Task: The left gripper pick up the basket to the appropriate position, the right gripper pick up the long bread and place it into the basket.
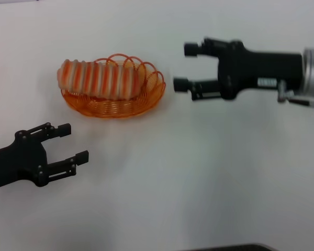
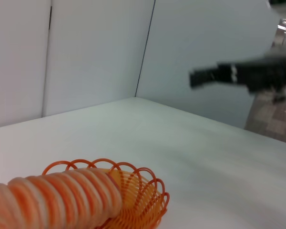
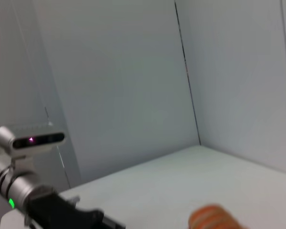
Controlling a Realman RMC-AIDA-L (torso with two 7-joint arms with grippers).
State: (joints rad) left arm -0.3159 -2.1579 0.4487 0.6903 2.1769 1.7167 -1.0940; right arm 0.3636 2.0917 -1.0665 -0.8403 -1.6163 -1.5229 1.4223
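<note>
Looking down, we see the long bread (image 1: 97, 78) lying in the basket (image 1: 115, 107) on the white surface (image 1: 199, 172); our right tool (image 1: 184, 67) hovers spread beside it, left tool (image 1: 73, 142) spread nearer us.

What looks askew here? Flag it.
The long bread lies in the basket but is not fully seated: its left end overhangs the rim. Both the left pincer and the right pincer are open and clear.

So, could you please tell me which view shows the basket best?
The head view: the whole basket shows, bread lying in it. The left wrist view catches only one end; the right wrist view shows only a bit of the bread.
</note>
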